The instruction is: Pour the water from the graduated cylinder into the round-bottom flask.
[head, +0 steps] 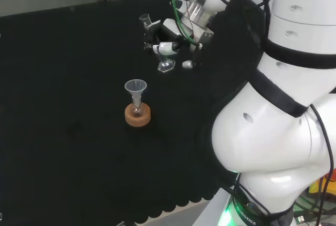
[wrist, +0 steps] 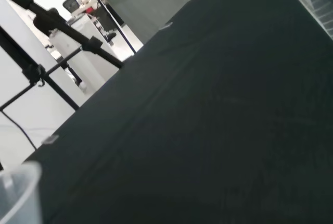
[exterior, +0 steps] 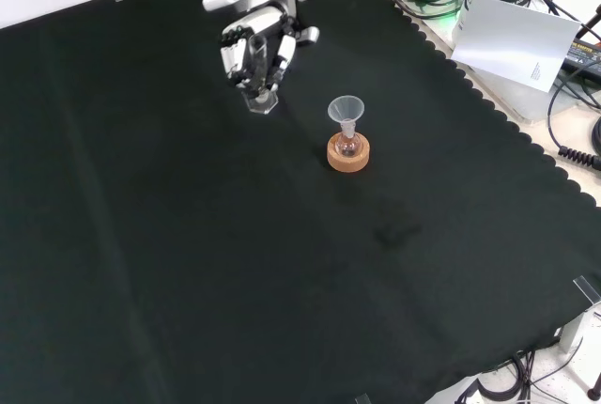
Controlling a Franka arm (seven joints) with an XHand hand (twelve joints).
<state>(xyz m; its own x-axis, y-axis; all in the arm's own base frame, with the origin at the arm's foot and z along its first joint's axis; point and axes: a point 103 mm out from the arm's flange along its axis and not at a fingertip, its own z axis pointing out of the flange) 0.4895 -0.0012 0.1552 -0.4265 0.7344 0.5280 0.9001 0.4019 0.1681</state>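
Note:
A small round-bottom flask (head: 137,109) sits in a cork ring stand (head: 137,115) with a clear funnel (head: 135,86) in its neck; the front view shows the flask (exterior: 348,144) and funnel (exterior: 345,108) too. The clear graduated cylinder is held tilted with its hexagonal base (head: 166,67) off the table behind and right of the flask in the head view. The hand (head: 167,32) has its fingers curled round the cylinder. In the front view the hand (exterior: 255,39) holds the cylinder (exterior: 260,94) up and left of the flask. The cylinder's rim (wrist: 18,193) shows in the wrist view.
Black cloth (exterior: 235,263) covers the bench, with a scalloped edge on the right in the front view. A sheet of paper (exterior: 516,42) and cables lie off the cloth at the front view's top right. The arm's white links (head: 283,105) stand at the head view's right.

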